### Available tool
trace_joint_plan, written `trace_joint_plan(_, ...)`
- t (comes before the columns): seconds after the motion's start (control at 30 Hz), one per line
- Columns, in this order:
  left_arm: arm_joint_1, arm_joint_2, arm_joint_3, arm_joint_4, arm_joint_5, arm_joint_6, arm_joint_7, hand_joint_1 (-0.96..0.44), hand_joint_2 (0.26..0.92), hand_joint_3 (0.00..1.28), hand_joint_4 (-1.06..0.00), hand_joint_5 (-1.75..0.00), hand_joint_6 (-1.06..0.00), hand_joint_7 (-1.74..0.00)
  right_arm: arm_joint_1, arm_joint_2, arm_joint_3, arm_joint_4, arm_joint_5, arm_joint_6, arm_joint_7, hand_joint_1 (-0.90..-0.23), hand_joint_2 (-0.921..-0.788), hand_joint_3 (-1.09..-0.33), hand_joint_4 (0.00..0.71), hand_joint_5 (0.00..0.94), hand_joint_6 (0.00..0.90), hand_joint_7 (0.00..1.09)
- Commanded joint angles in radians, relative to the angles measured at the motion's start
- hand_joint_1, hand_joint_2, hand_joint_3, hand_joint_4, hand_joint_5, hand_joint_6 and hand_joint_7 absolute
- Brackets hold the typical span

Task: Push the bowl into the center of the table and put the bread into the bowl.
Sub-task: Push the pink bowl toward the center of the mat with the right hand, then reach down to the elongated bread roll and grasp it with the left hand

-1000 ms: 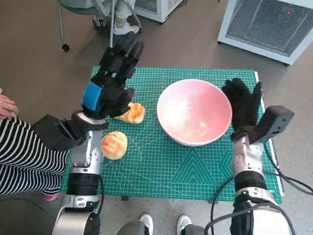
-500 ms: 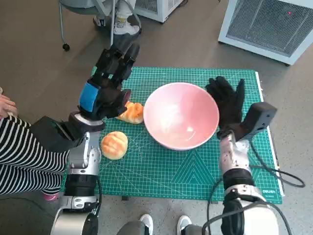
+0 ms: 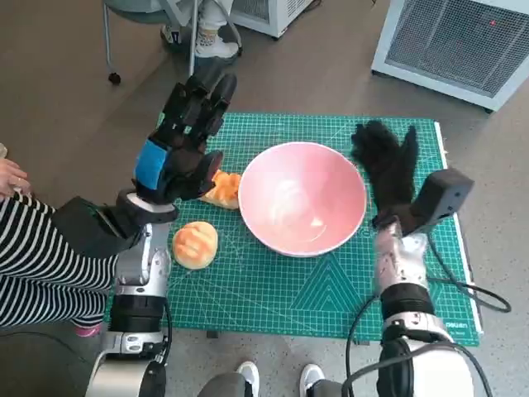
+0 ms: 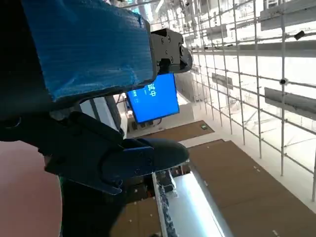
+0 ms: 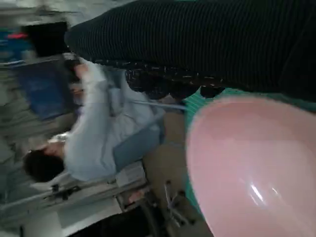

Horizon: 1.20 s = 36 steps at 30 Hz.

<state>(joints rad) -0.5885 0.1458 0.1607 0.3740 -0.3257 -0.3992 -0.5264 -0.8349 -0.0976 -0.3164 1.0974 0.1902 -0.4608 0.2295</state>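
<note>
A large pink bowl (image 3: 302,208) stands near the middle of the green cutting mat (image 3: 273,289); the right wrist view shows its pink bowl rim (image 5: 256,168) close up. My gloved right hand (image 3: 387,165) stands upright with fingers spread, its palm just clear of the bowl's right rim, holding nothing. Two bread rolls lie left of the bowl: a round one (image 3: 195,244) and another (image 3: 223,190) touching the bowl's left rim, partly hidden by my left hand (image 3: 182,149). That hand hovers above the mat with fingers stretched out and empty. The left hand (image 4: 89,98) fills much of its wrist view.
A person in a striped sleeve (image 3: 33,265) sits at the left, hand (image 3: 10,178) near the table. A chair leg and feet (image 3: 198,41) stand beyond the mat. A white machine (image 3: 463,41) is at the far right. Another person (image 5: 84,138) appears in the right wrist view.
My right hand has pushed the bowl leftward across the mat, from the right part to near the middle. The bowl now touches the far roll. The left hand barely moved.
</note>
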Motion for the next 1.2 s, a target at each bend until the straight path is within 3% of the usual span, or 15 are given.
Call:
trace_joint_plan(0.03, 0.0, -0.008, -0.015, -0.02, 0.005, 0.012, 0.011, -0.62, 0.921, 0.51, -0.06, 0.0, 0.0, -0.32, 0.059, -0.02, 0.027, -0.096, -0.026, -0.051, -0.016, -0.647, -0.921, -0.867, 0.146, 0.003, 0.139, 0.15)
trace_joint_plan(0.17, -0.008, -0.013, -0.026, -0.025, 0.009, 0.016, 0.019, -0.62, 0.921, 0.52, -0.06, 0.0, 0.0, -0.32, 0.097, -0.025, 0.054, -0.227, -0.032, -0.077, -0.012, -0.653, -0.921, -0.858, 0.153, 0.006, 0.149, 0.16)
trace_joint_plan(0.33, -0.02, -0.023, -0.048, -0.043, 0.022, 0.028, 0.037, -0.62, 0.921, 0.53, -0.07, 0.0, 0.0, -0.34, 0.179, -0.023, 0.096, -0.46, -0.036, -0.06, 0.002, -0.662, -0.921, -0.834, 0.163, 0.009, 0.178, 0.18)
trace_joint_plan(0.6, -0.035, -0.03, -0.076, -0.11, 0.018, 0.074, 0.046, -0.63, 0.921, 0.55, -0.07, 0.0, 0.0, -0.39, 0.292, -0.031, 0.143, -0.759, 0.007, -0.014, 0.052, -0.708, -0.921, -0.757, 0.166, 0.007, 0.199, 0.2)
trace_joint_plan(0.93, -0.062, -0.031, -0.087, -0.148, 0.002, 0.092, 0.026, -0.66, 0.921, 0.51, -0.07, -0.01, 0.0, -0.41, 0.344, -0.042, 0.164, -0.933, 0.051, 0.05, 0.082, -0.759, -0.921, -0.684, 0.182, 0.01, 0.21, 0.23)
trace_joint_plan(1.2, -0.081, -0.003, -0.076, -0.149, -0.014, 0.093, -0.018, -0.68, 0.921, 0.46, -0.07, 0.0, 0.0, -0.42, 0.363, -0.046, 0.176, -0.988, 0.051, 0.078, 0.074, -0.779, -0.921, -0.662, 0.194, 0.013, 0.225, 0.25)
